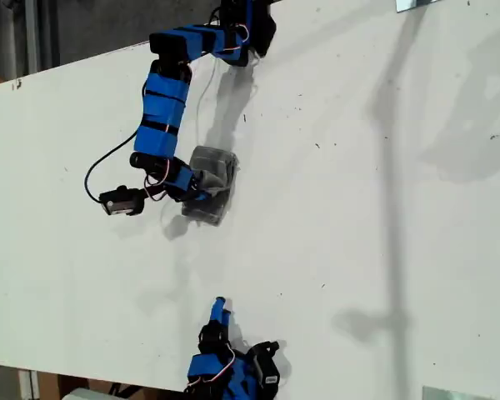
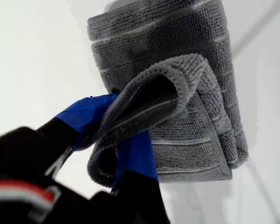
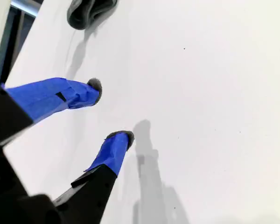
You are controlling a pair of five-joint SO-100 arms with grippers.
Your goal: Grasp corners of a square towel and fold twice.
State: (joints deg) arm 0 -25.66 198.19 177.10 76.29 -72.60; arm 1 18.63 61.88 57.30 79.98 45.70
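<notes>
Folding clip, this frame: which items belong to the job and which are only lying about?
Job:
- towel, folded small, one edge pinched in my first gripper
- my second gripper, open, holding nothing

Lying about:
- metal plates at the white table's edges

My second gripper point(image 3: 109, 112) is hovering over the white table point(image 3: 210, 93), its blue-taped fingers point(image 3: 51, 98) standing apart with nothing between them. Well beyond the fingertips, the towel point(image 3: 91, 10) is bunched and dark in the grip of my first gripper.
</notes>
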